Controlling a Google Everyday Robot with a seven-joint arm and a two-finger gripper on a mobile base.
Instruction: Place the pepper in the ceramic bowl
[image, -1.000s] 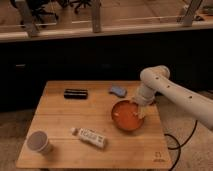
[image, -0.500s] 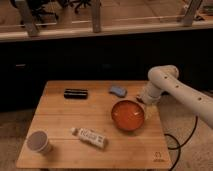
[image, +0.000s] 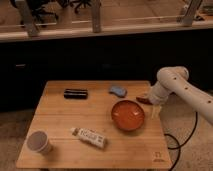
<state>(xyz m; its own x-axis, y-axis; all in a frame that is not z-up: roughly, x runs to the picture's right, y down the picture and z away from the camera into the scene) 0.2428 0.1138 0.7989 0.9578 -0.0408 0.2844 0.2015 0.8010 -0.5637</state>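
The ceramic bowl (image: 128, 115) is round, orange-red and glossy, and sits on the right half of the wooden table (image: 65, 117). The pepper (image: 143, 100), a small dark red piece, shows just beyond the bowl's far right rim, against the left side of my gripper (image: 151, 106). The pepper is not held and lies on the table. The gripper hangs from the white arm (image: 172, 82), which comes in from the right over the table's right edge. The bowl's inside looks empty.
A blue oblong object (image: 118, 91) lies behind the bowl. A black flat object (image: 75, 93) lies at the back left. A grey-white cup (image: 39, 142) stands at the front left. A white tube (image: 89, 136) lies at the front middle. A cable (image: 175, 142) hangs at the right.
The gripper has moved from over the bowl's right rim to the right and slightly back, off the bowl. The bowl and the other objects have not moved.
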